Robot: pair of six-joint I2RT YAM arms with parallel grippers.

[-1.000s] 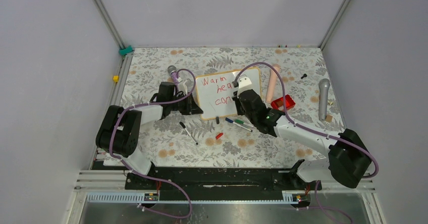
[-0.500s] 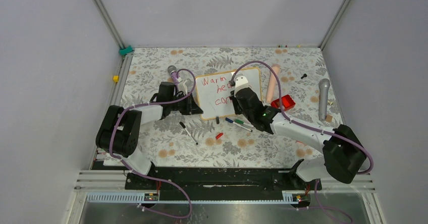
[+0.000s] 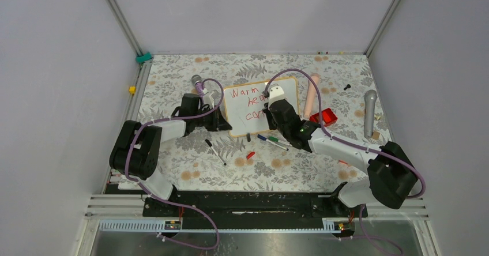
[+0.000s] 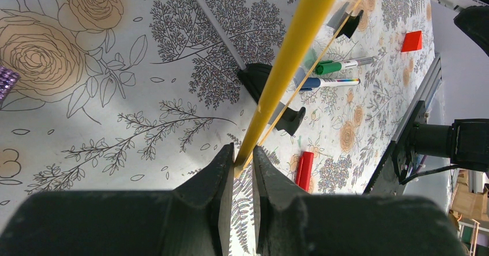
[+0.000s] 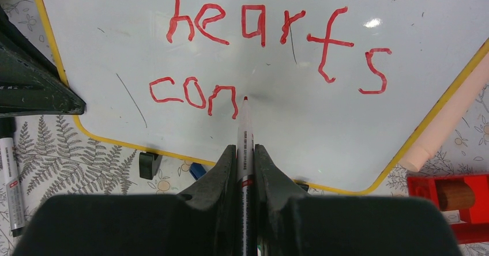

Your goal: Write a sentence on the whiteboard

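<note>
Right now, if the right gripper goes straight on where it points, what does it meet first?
The whiteboard: the red marker shut in the right gripper aims at bare white surface just right of "con". Whether its tip already touches, I cannot tell.

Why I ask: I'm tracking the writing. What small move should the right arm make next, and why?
Probably stroke a second "n" just right of "con". The sentence stops there on its third line, the red marker has its tip beside the last letter, the right fingers clamp the marker, and the left fingers pinch the whiteboard by its frame.
</note>
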